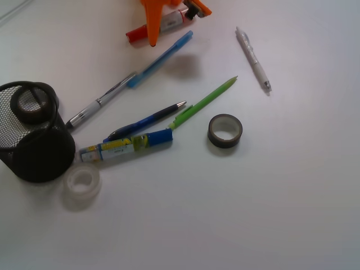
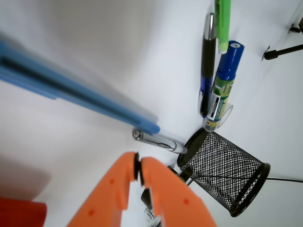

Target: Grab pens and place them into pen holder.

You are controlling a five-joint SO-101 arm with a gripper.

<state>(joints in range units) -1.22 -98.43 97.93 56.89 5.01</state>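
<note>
My orange gripper (image 1: 153, 40) hangs at the table's far edge, shut with nothing between its fingers; in the wrist view its tips (image 2: 138, 164) meet. Just right of it lies the light blue pen (image 1: 160, 59), blurred and close (image 2: 80, 92) in the wrist view. The silver-and-black pen (image 1: 101, 102) (image 2: 156, 140), dark blue pen (image 1: 147, 120) (image 2: 207, 61), green pen (image 1: 205, 103) (image 2: 222, 23) and white pen (image 1: 253, 59) lie loose on the table. The black mesh pen holder (image 1: 39, 157) (image 2: 222, 168) stands at the left with no pens in it.
A red marker (image 1: 160, 25) lies beside the gripper. A blue-capped, yellow-labelled marker (image 1: 125, 146) (image 2: 222, 90) lies near the holder. One dark tape roll (image 1: 225, 130) sits mid-table, another (image 1: 31, 107) behind the holder, and a clear roll (image 1: 81, 183) in front of it.
</note>
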